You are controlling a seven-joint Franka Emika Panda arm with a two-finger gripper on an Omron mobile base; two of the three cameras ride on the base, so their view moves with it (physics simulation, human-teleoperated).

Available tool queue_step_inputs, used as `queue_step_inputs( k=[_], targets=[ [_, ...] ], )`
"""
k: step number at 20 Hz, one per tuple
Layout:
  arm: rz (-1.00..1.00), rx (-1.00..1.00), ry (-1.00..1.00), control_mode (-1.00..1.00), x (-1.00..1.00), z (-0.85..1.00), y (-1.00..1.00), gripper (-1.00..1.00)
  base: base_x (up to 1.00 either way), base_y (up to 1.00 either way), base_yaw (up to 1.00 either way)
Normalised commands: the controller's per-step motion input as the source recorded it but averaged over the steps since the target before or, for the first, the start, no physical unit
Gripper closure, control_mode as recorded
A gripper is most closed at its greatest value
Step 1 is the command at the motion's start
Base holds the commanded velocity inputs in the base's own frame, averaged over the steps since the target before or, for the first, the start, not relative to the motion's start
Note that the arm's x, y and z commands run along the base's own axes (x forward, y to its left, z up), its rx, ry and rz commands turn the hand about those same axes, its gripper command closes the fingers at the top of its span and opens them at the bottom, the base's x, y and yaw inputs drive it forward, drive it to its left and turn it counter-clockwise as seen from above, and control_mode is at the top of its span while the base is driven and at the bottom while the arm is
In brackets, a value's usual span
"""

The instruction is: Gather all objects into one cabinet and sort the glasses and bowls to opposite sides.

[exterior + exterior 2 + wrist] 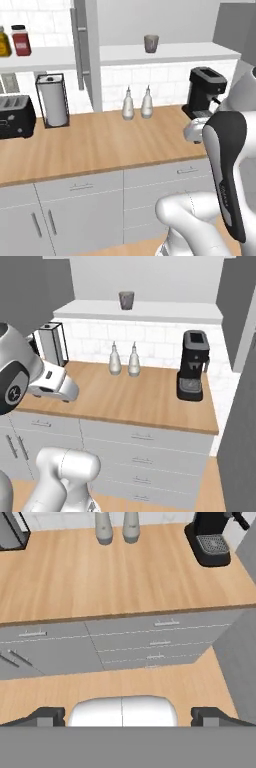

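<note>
My end effector (128, 716) hangs wide open w/ nothing in it, aimed down at the wooden worktop (100, 577) and the grey drawers (150, 639) below. One grey cup (151, 43) stands upright on the white shelf floor of the open cabinet (165, 52), door (86, 45) swung out at left. Two white bottles (137, 104) sit side by side on the worktop, coffee machine (192, 366) to their right, well apart.

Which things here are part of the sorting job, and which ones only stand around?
Job: cup on the cabinet shelf; open gripper.

Standing around: two white bottles, coffee machine, paper towel holder, toaster, two jars.
</note>
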Motion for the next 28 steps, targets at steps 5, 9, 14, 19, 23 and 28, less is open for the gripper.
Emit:
queue_step_inputs(
  k=[5,9,14,19,23,28],
  targets=[
    [0.0,0.0,0.0,1.0,0.0,0.0,0.0,-1.0,0.72,-0.3,0.13],
    [0.0,0.0,0.0,1.0,0.0,0.0,0.0,-1.0,0.52,-0.11,0.0],
    [0.0,0.0,0.0,1.0,0.0,0.0,0.0,-1.0,0.3,-0.34,-0.02],
    [0.0,0.0,0.0,1.0,0.0,0.0,0.0,-1.0,0.19,-0.06,-0.15],
    [0.0,0.0,0.0,1.0,0.0,0.0,0.0,-1.0,0.45,0.0,-0.14],
    [0.0,0.0,0.0,1.0,0.0,0.0,0.0,-1.0,0.53,0.0,-0.05]
  ],
)
